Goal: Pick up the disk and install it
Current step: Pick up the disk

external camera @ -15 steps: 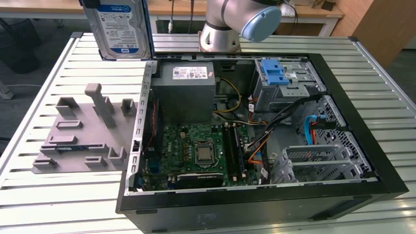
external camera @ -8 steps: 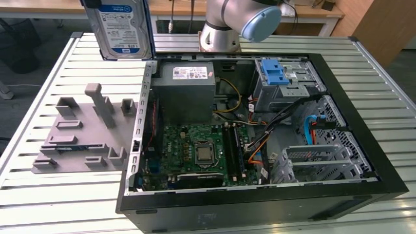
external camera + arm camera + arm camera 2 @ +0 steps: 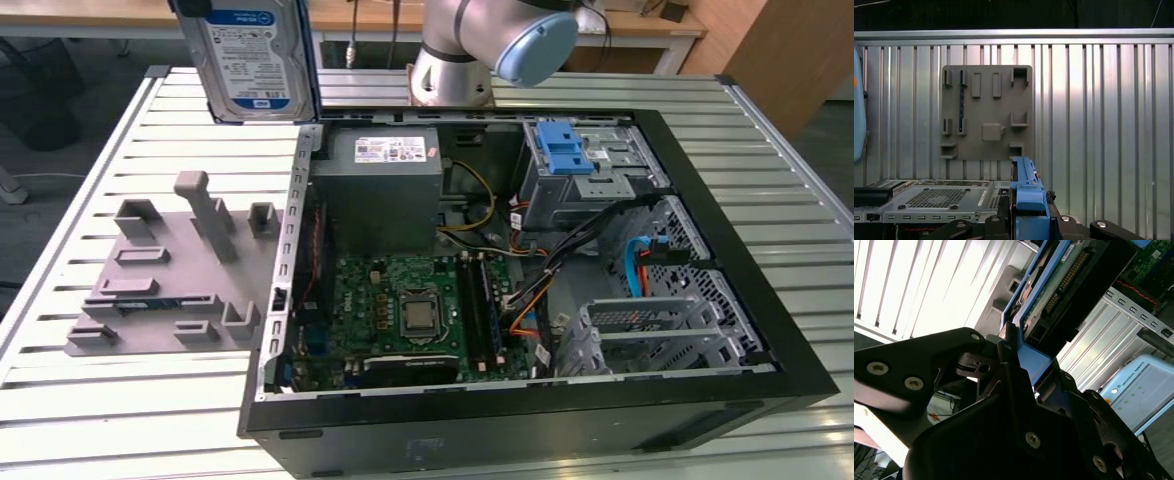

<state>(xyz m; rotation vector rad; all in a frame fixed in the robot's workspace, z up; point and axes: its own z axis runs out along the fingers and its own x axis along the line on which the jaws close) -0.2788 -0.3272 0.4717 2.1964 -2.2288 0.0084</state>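
- The disk [image 3: 254,60] is seen in the exterior view held upright in the air, with its blue-and-white label facing the camera. It is outside the computer case [image 3: 747,300], towards the exterior view's left of the robot arm [image 3: 494,40].
- The gripper [image 3: 1021,362] is shown in the second wrist view with its black jaws drawn narrow and clamped on the blue carrier frame [image 3: 1036,360] at the disk's edge. Both sides of the frame are touched by the jaws.
- The green circuit-board underside of the disk [image 3: 1054,290] is seen running away from the jaws.
- In the first wrist view, the blue carrier frame [image 3: 1029,192] is seen pinched in the gripper [image 3: 1029,220], edge-on to the camera.
- A grey fixture plate [image 3: 986,112] with raised slots is seen lying on the slatted metal table [image 3: 1104,125], well below the held disk.
- In the exterior view the case lies open on its side, with the motherboard [image 3: 400,310] exposed. A grey metal box [image 3: 380,190] and a blue ribbed latch [image 3: 567,150] are seen inside, well apart from the disk.
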